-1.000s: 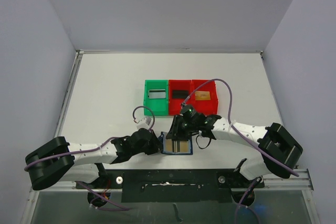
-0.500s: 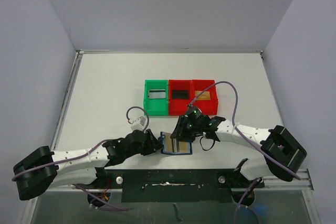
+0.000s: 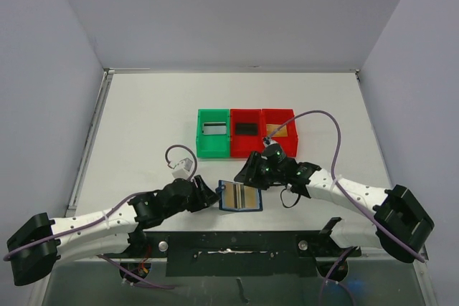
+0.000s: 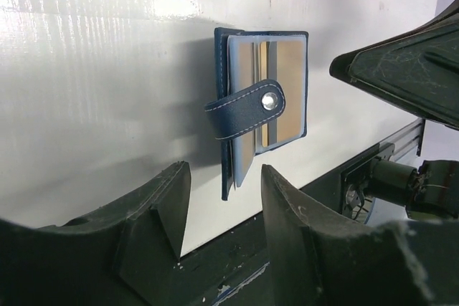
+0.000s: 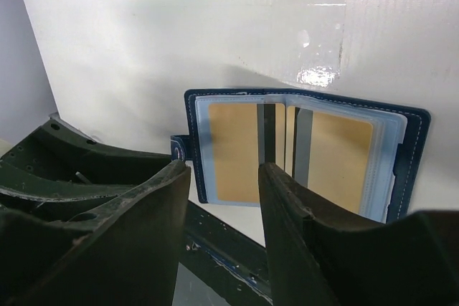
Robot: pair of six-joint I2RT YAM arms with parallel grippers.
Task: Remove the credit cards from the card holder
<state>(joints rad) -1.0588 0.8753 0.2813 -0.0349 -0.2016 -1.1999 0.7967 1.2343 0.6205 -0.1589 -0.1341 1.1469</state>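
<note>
Blue card holder point(image 3: 240, 196) lying open, left pincer point(image 3: 211, 198) spread low beside it, right pincer point(image 3: 247, 178) spread at its far edge

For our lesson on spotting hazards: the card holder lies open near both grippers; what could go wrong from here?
1. The strap sticks out beside the credit cards and may catch a gripper.
2. Left gripper and right gripper stand open, nothing pins the card holder; a tug may drag it whole.

card holder point(image 3: 240, 196) before bins point(image 3: 246, 148) (apart), cards point(image 5: 237, 152) inside
</note>
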